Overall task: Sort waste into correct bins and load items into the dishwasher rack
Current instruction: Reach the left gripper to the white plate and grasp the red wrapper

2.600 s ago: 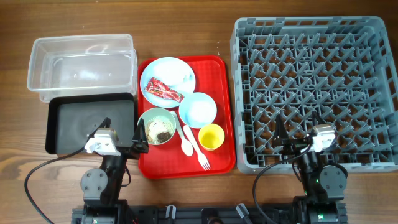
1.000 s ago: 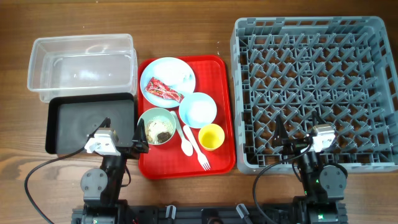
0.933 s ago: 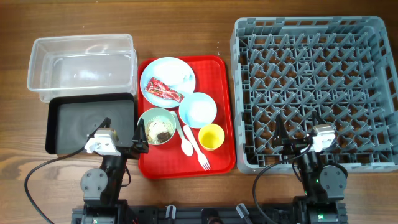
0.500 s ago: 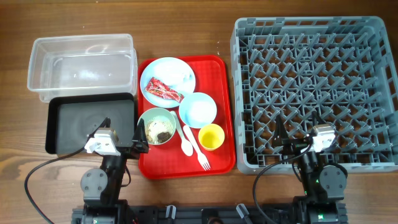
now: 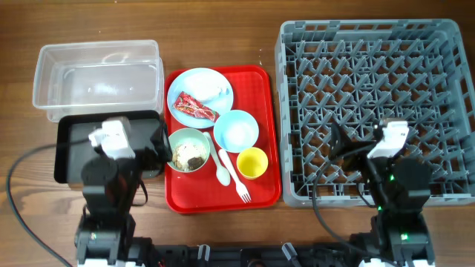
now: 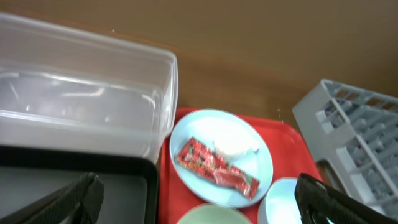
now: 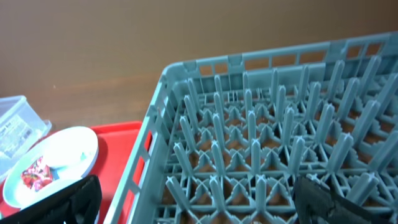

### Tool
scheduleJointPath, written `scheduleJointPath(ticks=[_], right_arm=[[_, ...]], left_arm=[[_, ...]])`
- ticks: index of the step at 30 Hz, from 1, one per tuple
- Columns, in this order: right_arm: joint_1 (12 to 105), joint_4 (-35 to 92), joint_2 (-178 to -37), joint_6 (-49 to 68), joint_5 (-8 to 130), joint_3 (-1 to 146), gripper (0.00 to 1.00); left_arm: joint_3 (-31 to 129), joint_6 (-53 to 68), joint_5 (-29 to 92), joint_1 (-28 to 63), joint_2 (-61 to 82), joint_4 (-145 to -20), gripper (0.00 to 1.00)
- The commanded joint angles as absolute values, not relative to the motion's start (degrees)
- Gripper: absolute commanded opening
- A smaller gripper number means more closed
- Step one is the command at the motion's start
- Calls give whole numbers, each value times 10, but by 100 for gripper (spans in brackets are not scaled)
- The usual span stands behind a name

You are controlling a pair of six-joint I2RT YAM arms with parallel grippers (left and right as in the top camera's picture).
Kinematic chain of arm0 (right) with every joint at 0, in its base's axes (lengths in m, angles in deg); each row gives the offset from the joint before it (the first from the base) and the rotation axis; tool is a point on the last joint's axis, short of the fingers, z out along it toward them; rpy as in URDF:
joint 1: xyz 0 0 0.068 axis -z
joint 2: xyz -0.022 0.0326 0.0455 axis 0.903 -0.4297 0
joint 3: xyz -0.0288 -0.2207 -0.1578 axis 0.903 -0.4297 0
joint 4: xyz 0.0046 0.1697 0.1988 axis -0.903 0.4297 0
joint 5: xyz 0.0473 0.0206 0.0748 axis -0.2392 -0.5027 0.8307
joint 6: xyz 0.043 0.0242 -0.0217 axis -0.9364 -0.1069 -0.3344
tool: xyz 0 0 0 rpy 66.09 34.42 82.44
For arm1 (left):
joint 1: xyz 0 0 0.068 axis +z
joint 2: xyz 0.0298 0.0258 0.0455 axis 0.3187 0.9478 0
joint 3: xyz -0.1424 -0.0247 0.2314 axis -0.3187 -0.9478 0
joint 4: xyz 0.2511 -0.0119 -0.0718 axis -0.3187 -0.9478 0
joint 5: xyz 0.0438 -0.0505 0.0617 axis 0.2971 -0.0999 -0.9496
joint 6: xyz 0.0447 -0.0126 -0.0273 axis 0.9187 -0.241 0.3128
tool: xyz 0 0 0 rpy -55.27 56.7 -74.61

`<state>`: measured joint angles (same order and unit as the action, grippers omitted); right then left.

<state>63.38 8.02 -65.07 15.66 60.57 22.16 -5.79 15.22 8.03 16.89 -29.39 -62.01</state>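
On the pale blue plate [image 5: 200, 80] lie the red wrapper [image 5: 195, 107] and white tissue [image 5: 217, 90]; both show in the left wrist view [image 6: 214, 168] [image 6: 235, 143]. The pale green bowl [image 5: 188, 150] holds rice scraps. The pale blue bowl [image 5: 236, 131], yellow cup [image 5: 251, 163], spoon [image 5: 220, 169] and fork [image 5: 237, 182] lie on the red tray [image 5: 260, 89]. My left gripper [image 5: 157, 148] [image 6: 199, 205] is open and empty over the black tray [image 5: 74, 152], beside the green bowl. My right gripper [image 5: 343, 144] [image 7: 199, 202] is open and empty over the rack [image 5: 375, 104].
The clear tub [image 5: 96, 78] stands behind the black tray at the far left. The rack's upright pegs [image 7: 273, 137] rise under my right gripper. Wooden tabletop [image 5: 245, 22] surrounds everything.
Both arms have risen from their rest pose at the front edge and moved forward. The left gripper is now over the black tray, the right over the rack. Objects unmoved.
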Motion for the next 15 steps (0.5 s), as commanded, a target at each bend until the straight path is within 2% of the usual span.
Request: scheduleJointPath(ticks=[1,5,7,12,15], right_arm=[[637,141,-719,170,613,310,100],[637,266,-790,220,579,401,100],[637,282,-795,218,586,415,100],[637,278,-795,218,589,415,100],[637,278,-796,218,590,415,100]], left_arm=[[62,147,77,173,-188,-692,100],[271,147,76,173,-37,-903,100],[307,147,90,173,-21,-929,100],[307,149,111,157,11,-778,100],[307,210,111,114,90,-704,100]])
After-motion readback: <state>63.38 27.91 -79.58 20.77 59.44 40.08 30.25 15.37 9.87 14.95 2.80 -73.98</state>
